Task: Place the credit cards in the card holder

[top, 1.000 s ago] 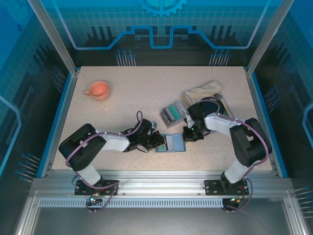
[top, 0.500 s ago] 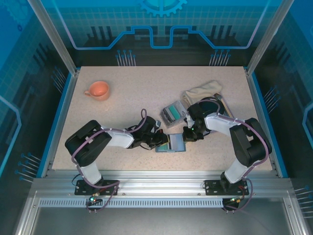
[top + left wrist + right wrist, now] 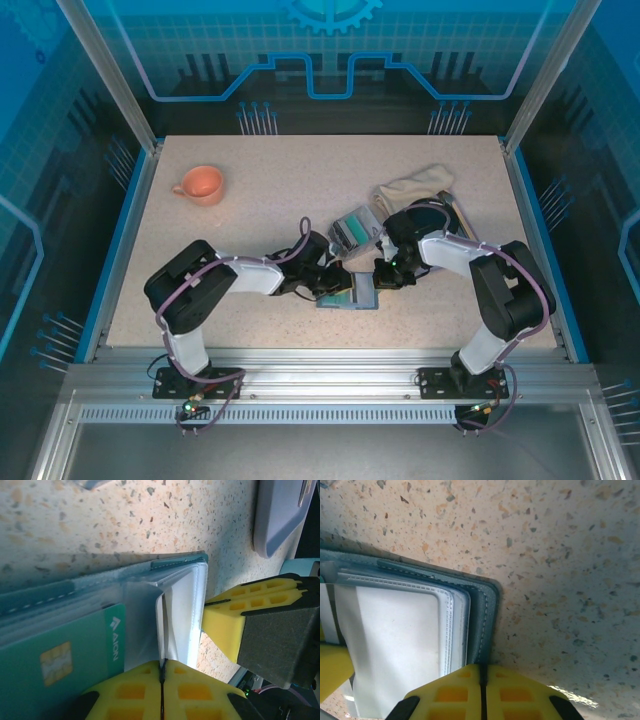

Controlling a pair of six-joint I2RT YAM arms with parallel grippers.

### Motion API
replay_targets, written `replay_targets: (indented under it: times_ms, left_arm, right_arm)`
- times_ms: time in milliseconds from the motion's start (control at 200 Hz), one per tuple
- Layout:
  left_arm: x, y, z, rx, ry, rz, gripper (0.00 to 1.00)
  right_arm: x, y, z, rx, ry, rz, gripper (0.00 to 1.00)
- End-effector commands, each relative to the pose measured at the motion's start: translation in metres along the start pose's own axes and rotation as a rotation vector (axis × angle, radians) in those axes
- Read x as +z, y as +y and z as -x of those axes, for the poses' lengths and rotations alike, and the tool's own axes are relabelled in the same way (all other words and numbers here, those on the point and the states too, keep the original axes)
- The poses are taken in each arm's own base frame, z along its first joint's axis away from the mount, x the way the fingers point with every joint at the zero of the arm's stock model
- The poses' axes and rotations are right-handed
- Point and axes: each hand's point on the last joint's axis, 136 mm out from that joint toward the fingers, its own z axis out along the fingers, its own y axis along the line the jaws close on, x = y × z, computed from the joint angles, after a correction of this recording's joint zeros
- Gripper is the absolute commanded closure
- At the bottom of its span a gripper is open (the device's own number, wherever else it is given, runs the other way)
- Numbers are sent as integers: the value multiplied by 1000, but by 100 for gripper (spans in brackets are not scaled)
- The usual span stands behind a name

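Left pincer (image 3: 162, 674) pads were pressed together on a thin sheet seen edge-on, likely a credit card (image 3: 163, 630), tip at the clear sleeve mouth. Card holder (image 3: 364, 296) lay open on the desk (image 3: 250, 200), touching, at 3 o'clock from it, long axis 9-to-3. Right pincer (image 3: 482, 680) was clamped on the holder's 2 o'clock corner. Left arm was nearer the slot. A teal card (image 3: 60, 655) sat inside.
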Motion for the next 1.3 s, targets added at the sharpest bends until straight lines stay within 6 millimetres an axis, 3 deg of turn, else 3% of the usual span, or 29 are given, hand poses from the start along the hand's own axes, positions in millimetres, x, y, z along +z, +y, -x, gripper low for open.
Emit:
replay_targets:
  times_ms: [0, 315, 540, 810, 1065, 1140, 1190, 1296]
  left_arm:
    - [8, 2, -14, 33, 67, 25, 93]
    - [11, -2, -15, 43, 89, 25, 86]
    - [-8, 3, -12, 38, 18, 71, 77]
    - [4, -5, -10, 37, 46, 26, 91]
    - [6, -6, -12, 30, 52, 17, 89]
    - [0, 0, -12, 18, 25, 36, 86]
    - [-8, 1, -11, 15, -2, 46, 80]
    - [-23, 2, -9, 11, -52, 68, 68]
  right_arm:
    - [10, 2, -8, 1, 28, 29, 94]
    - [8, 1, -6, 1, 21, 23, 93]
    - [-2, -3, 0, -5, -14, -5, 91]
    - [2, 1, -1, -7, 4, 26, 91]
    - [0, 3, 1, -16, -4, 30, 90]
    - [-3, 0, 0, -13, -8, 12, 87]
    - [-15, 5, 12, -29, -47, 7, 82]
    - [-34, 0, 18, -37, -92, -57, 66]
